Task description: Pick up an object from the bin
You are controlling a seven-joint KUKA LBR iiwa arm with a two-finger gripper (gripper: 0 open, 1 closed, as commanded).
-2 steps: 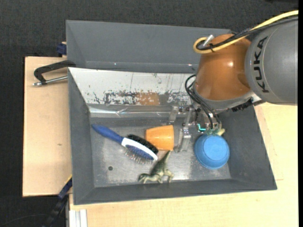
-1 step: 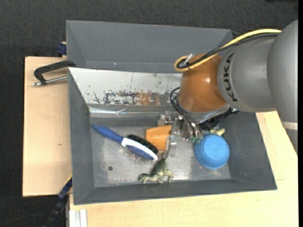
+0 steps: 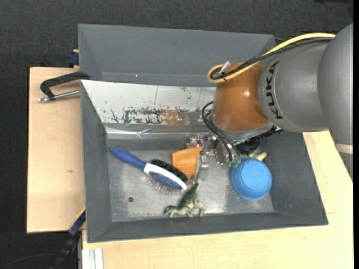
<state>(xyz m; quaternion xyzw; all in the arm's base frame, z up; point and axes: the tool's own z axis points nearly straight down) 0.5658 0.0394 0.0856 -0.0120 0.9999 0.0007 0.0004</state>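
Note:
My gripper (image 3: 208, 152) is low in the middle of the bin, under the arm's orange cover. It sits right against the right side of a small orange cup-like thing (image 3: 184, 159). Just left of that lies a hairbrush (image 3: 150, 171) with a blue handle and a white and black head, set diagonally. To the gripper's lower right stands a round blue cup (image 3: 251, 180), close by but apart from it. A green toy dinosaur (image 3: 185, 205) lies below, near the bin's front wall.
The arm reaches in from the right and hides the bin's back right part. The left and front left of the bin floor are bare metal.

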